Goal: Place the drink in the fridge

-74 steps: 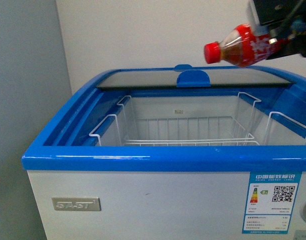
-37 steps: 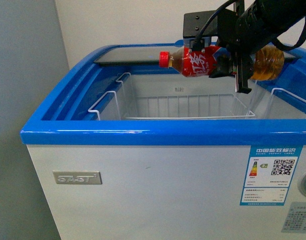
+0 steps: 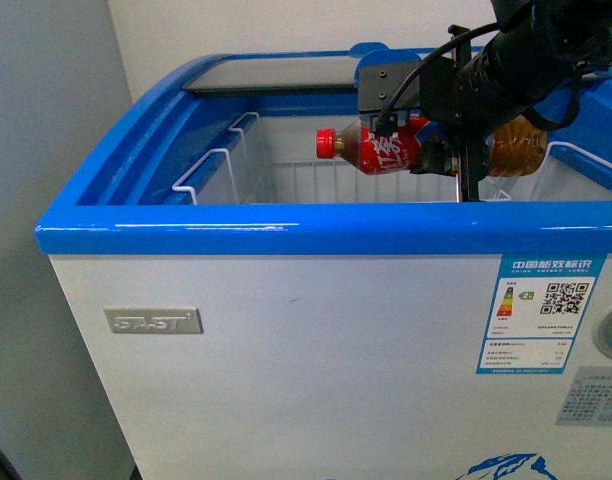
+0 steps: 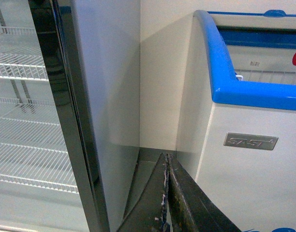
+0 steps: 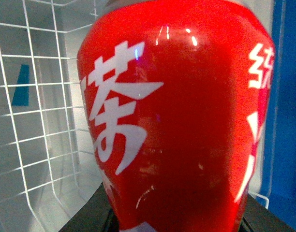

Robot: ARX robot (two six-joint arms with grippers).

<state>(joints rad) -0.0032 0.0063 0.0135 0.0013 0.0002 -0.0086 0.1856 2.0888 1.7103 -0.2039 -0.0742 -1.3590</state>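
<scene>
The fridge [image 3: 286, 225] is a white chest cooler with a blue top rim; its glass lid [image 3: 271, 72] is slid back and white wire baskets [image 3: 221, 165] show inside. My right gripper [image 3: 441, 150] is shut on the drink bottle [image 3: 381, 148], a red-labelled bottle of brown tea with a red cap, held on its side just above the baskets, cap pointing left. The bottle's label fills the right wrist view [image 5: 177, 116]. My left gripper [image 4: 166, 193] is shut and empty, low beside the fridge's corner [image 4: 235, 92].
A tall glass-door cabinet [image 4: 37, 111] with white wire shelves stands left of the fridge, with a narrow floor gap [image 4: 148, 164] and a white wall [image 4: 162, 72] between them. An energy label [image 3: 546, 312] is on the fridge's front.
My right arm has carried the bottle from high above the fridge's right side down and left into the opening, over the wire baskets. The camera view has shifted slightly down.
</scene>
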